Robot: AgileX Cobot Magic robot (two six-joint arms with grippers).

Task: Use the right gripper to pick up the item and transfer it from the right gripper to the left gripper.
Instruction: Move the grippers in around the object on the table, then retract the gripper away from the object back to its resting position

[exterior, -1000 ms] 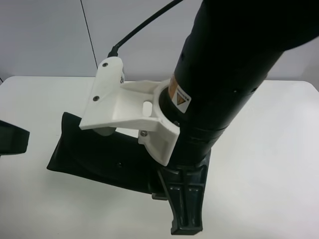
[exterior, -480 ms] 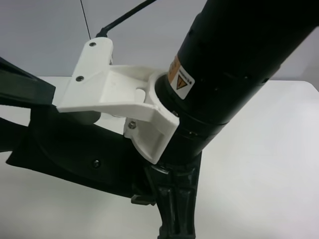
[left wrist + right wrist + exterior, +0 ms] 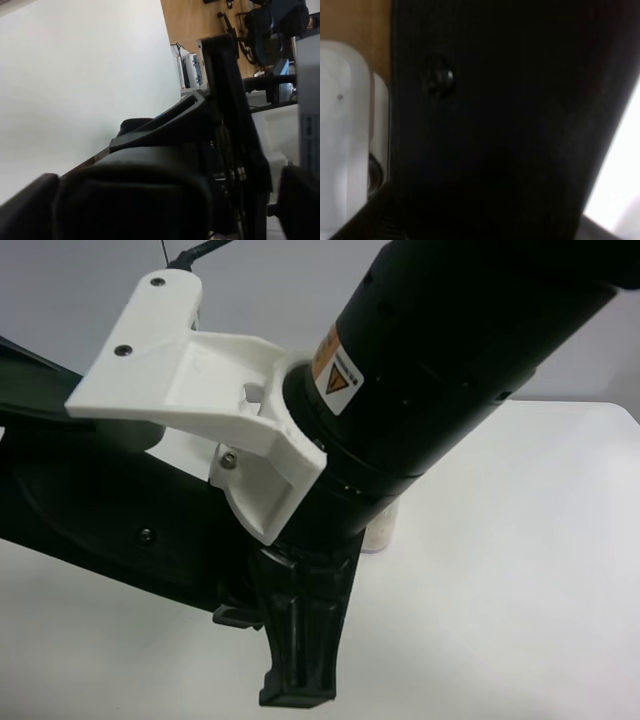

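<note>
The item, a flat black glasses case [image 3: 100, 510] with a small snap button [image 3: 146, 535], hangs in the air above the white table [image 3: 520, 570]. My right gripper [image 3: 290, 630] is shut on its end, under the white block part [image 3: 190, 370]. The case fills the right wrist view [image 3: 495, 125], snap button [image 3: 440, 80] showing. My left gripper's black finger [image 3: 30, 375] comes in at the exterior high view's left edge, over the case's far end. In the left wrist view the case's end [image 3: 130, 195] lies between the left fingers [image 3: 25, 205], jaws apart.
A small white bottle [image 3: 380, 530] stands on the table, mostly hidden behind the right arm. In the right wrist view a white machine part [image 3: 345, 125] shows beside the case.
The right arm has lifted the case up and toward the exterior high view's left. The left gripper has come in from that edge and now reaches the case's far end.
</note>
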